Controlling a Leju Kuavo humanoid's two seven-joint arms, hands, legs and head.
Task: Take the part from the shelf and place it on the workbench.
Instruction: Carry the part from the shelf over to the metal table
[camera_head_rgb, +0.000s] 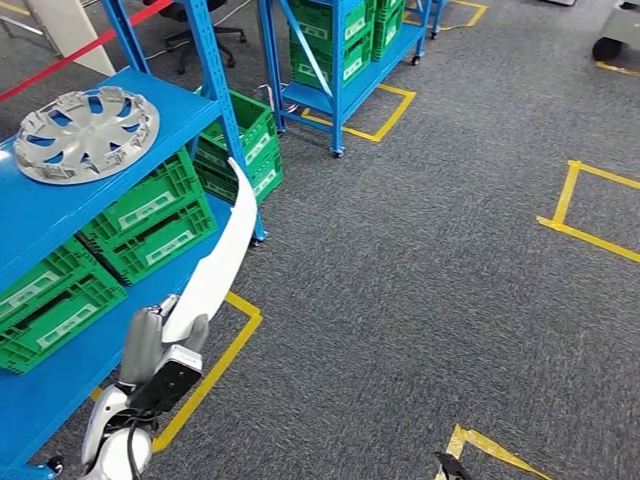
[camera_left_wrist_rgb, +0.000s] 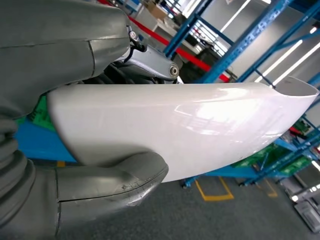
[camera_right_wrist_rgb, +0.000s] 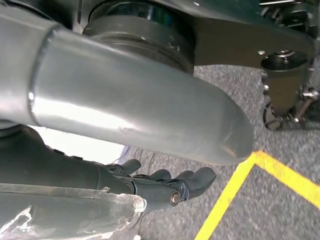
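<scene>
1. I see the part (camera_head_rgb: 219, 262), a long curved white panel, held off the shelf in the air, its free end rising toward the corner post of the near blue shelf (camera_head_rgb: 45, 215).
2. My left hand (camera_head_rgb: 155, 345) grips the part's lower end; in the left wrist view the thick grey thumb (camera_left_wrist_rgb: 113, 182) lies along one face of the part (camera_left_wrist_rgb: 181, 125) and the darker fingers wrap the other side.
3. The part hangs beside the front edge of the near blue shelf, over the grey carpet (camera_head_rgb: 423, 280) and a yellow tape line (camera_head_rgb: 215, 370).
4. On the top deck of that shelf lies a silver wheel cover (camera_head_rgb: 85, 133), flat, near the deck's front corner.
5. On the deck below stand green crates (camera_head_rgb: 147, 215), side by side, some stacked.
6. A second blue shelf (camera_head_rgb: 343, 70) with more green crates stands farther back, inside a yellow taped square.
7. My right hand (camera_right_wrist_rgb: 166, 182) shows in the right wrist view with dark fingers stretched out and nothing in them, over the carpet by a yellow line (camera_right_wrist_rgb: 230, 192).
</scene>
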